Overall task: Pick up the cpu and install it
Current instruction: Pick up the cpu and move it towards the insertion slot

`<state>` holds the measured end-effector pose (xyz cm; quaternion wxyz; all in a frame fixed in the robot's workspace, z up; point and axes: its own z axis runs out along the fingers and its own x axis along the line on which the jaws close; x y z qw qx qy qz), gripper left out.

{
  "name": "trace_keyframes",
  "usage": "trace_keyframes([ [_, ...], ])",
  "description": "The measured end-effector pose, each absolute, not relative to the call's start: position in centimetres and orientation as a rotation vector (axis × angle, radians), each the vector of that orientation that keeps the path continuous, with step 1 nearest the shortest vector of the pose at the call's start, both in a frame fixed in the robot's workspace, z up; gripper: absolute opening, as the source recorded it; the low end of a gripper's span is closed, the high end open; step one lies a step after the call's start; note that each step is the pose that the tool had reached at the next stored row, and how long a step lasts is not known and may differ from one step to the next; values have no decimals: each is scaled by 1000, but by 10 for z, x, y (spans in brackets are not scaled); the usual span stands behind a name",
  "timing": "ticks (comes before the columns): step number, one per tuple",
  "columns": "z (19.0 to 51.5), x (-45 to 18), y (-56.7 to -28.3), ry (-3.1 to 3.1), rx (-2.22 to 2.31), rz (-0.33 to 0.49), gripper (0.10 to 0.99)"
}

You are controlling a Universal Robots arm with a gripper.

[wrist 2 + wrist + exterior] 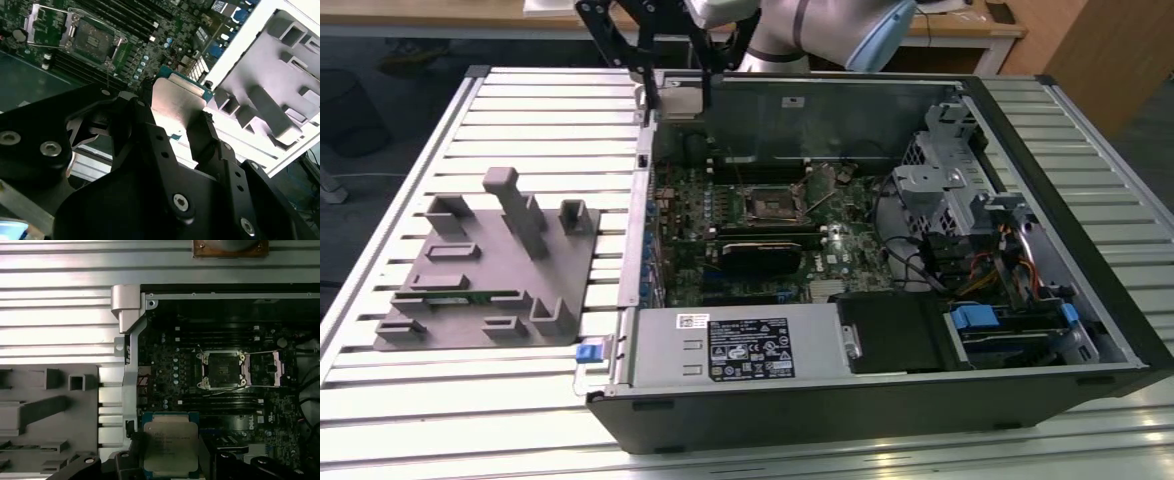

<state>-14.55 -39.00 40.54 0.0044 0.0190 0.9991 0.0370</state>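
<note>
My gripper (676,102) hangs above the far corner of the open computer case, on the exterior view's left, and is shut on the cpu (678,96). The cpu is a small square chip with a pale silvery top (175,102) and a green edge (170,440), clamped between the two black fingers (200,132). Deeper in the case the motherboard's socket (774,203) lies with its metal frame swung open (222,371); in the second wrist view the socket (92,40) sits beyond the chip. The chip is in the air, apart from the board.
A grey plastic holder (487,270) with upright posts lies on the slatted table at the exterior view's left of the case. Inside the case are a black heatsink (767,255), a labelled power supply (740,345), drive cages and cables (974,230). The case wall (127,305) runs beside the chip.
</note>
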Motion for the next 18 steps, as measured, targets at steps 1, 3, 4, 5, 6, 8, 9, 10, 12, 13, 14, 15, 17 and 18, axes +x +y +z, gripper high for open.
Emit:
trace_keyframes([
  [1, 405, -141, -390, 3128, 59, 116, 525],
  [3, 405, -134, -389, 3126, 59, 116, 525],
  [4, 405, -131, -389, 3124, 59, 115, 525],
  [5, 405, -127, -389, 3123, 59, 116, 525],
  [6, 405, -124, -388, 3121, 59, 115, 525],
  [8, 404, -117, -388, 3118, 59, 116, 525],
  [9, 404, -113, -388, 3117, 58, 116, 525],
  [10, 404, -110, -387, 3115, 58, 116, 525],
  [12, 404, -103, -387, 3112, 58, 116, 525],
  [13, 404, -100, -386, 3111, 58, 116, 525],
  [14, 404, -97, -386, 3109, 58, 116, 525],
  [15, 404, -93, -385, 3107, 58, 115, 525],
  [17, 403, -87, -385, 3104, 58, 116, 525],
  [18, 403, -83, -384, 3102, 57, 116, 525],
])
